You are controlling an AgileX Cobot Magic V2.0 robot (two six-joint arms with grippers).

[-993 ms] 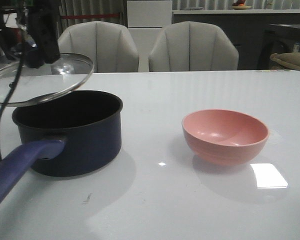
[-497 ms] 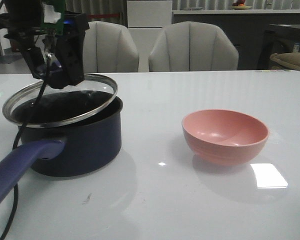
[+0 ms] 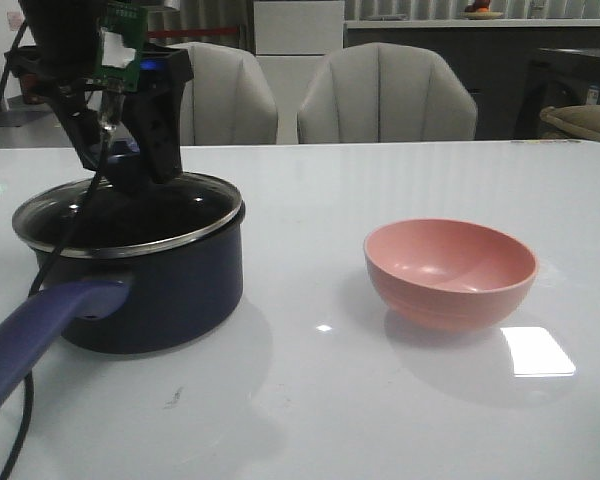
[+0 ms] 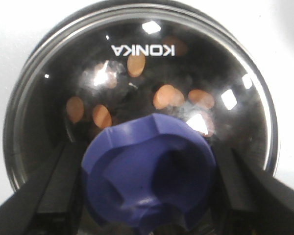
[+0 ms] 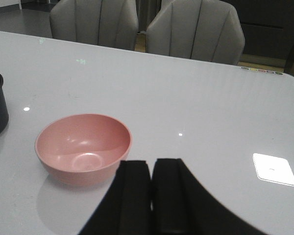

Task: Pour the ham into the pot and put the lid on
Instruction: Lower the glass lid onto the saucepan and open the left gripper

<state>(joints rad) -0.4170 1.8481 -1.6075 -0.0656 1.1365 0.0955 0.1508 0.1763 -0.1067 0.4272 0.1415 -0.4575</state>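
The dark navy pot (image 3: 155, 295) with its purple-blue handle (image 3: 35, 330) stands at the left of the table. The clear glass lid (image 3: 195, 205) rests on the pot's rim. My left gripper (image 3: 120, 165) is shut on the lid's dark blue knob (image 4: 147, 171), one finger (image 4: 54, 191) on each side of it. Several orange-pink ham chunks (image 4: 164, 96) lie on the pot's black bottom, seen through the lid's glass (image 4: 142, 34). My right gripper (image 5: 152, 169) is shut and empty, well above the table, facing the pink bowl (image 5: 83, 147); it does not show in the front view.
The empty pink bowl (image 3: 450, 270) stands right of the middle of the white table (image 3: 310, 400). Two grey chairs (image 3: 385, 95) stand behind the table's far edge. A black cable (image 3: 25, 400) hangs from the left arm past the pot handle.
My left gripper has carried the lid from the upper left, rightward and down, onto the pot. The bowl has not moved.
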